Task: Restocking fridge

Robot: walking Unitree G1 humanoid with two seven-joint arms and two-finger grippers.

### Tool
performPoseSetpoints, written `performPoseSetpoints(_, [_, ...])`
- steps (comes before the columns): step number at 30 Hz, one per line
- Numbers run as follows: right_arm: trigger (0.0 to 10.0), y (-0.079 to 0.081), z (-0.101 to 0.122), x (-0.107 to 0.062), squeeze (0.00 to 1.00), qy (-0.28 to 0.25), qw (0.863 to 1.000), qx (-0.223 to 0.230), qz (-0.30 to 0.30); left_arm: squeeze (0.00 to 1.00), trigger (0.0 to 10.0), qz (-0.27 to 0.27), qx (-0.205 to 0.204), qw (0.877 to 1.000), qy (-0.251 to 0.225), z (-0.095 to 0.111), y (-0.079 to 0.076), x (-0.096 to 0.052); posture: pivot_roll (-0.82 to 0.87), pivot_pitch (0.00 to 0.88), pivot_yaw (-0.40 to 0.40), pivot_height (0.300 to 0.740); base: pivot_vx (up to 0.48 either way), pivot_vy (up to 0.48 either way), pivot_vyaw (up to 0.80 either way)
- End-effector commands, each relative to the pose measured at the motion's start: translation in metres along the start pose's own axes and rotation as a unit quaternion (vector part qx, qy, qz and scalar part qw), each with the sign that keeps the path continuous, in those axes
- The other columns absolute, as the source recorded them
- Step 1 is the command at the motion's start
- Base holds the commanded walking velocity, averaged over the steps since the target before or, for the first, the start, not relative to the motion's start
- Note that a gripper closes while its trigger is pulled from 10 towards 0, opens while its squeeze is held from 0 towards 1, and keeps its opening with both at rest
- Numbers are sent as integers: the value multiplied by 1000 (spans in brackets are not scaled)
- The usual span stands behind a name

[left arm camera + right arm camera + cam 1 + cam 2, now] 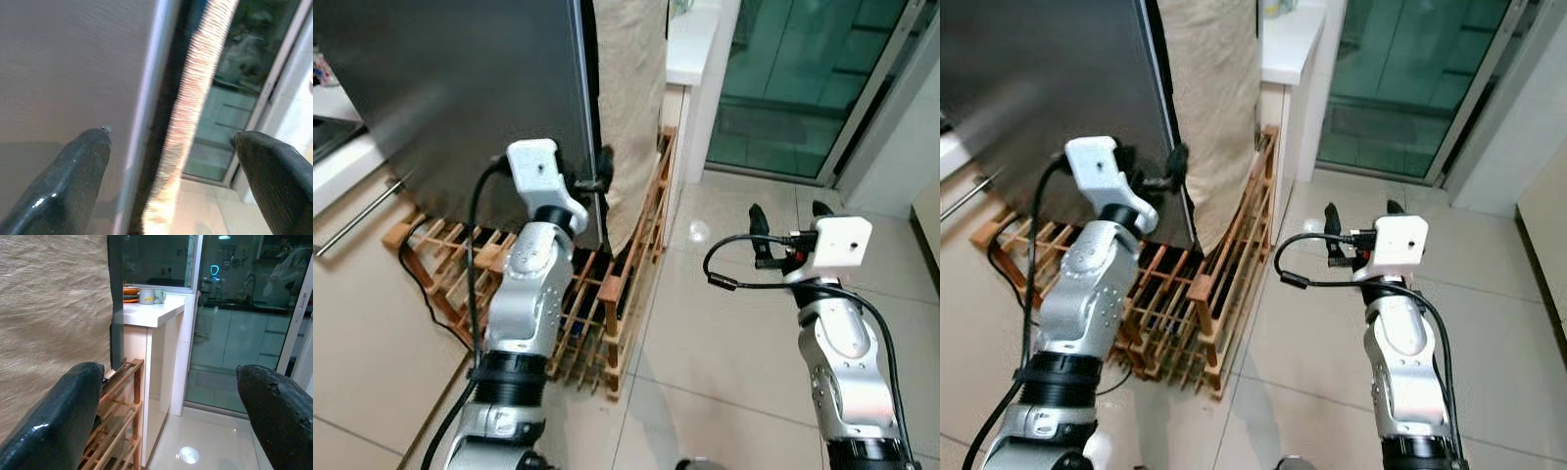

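- The fridge's dark grey, brushed-metal door (460, 88) stands ahead of the robot, its free vertical edge facing a hanging beige woven cloth (631, 88) just beside it.
- The left hand (599, 183) is raised to that door edge, fingers spread apart with one on the door face side and one toward the cloth; it grips nothing yet. Judged from this, it is lined up to catch the edge and move the door.
- The right hand (1359, 217) hovers over the pale tiled floor (724, 333), well apart from the fridge door, fingers wide open and empty, probably kept free for stock.
- A low wooden slatted rack (607, 313) lies on the floor below the door and cloth.
- Beyond the cloth, a white table (156, 313) carries a small metal mug (146, 295) and orange plates (130, 293).
- No brand, label or writing can be read anywhere.
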State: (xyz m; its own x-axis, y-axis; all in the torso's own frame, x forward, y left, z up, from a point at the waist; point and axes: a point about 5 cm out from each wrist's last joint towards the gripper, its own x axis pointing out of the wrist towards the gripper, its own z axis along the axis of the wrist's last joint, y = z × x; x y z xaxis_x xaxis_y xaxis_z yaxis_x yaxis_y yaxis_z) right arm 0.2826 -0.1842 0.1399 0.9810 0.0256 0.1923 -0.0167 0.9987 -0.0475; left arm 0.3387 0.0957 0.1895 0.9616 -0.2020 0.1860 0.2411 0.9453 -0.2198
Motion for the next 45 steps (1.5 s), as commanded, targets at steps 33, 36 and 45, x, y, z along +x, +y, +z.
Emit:
performPoseSetpoints(33, [10000,0,1,-14,0,-5,999,5,-47,0,10000,73,-88,989,90,-21,-12,48,-216,0,142,740,0,0,0])
performPoseSetpoints(36, [10000,0,1,-14,0,-4,999,4,-47,0,10000,69,-88,990,88,-22,-14,49,-218,0,143,740,0,0,0])
performPoseSetpoints(45, [10000,-1,10,-24,0,-14,999,-4,-48,0,10000,29,-4,999,21,-1,15,28,-204,0,161,740,0,0,0])
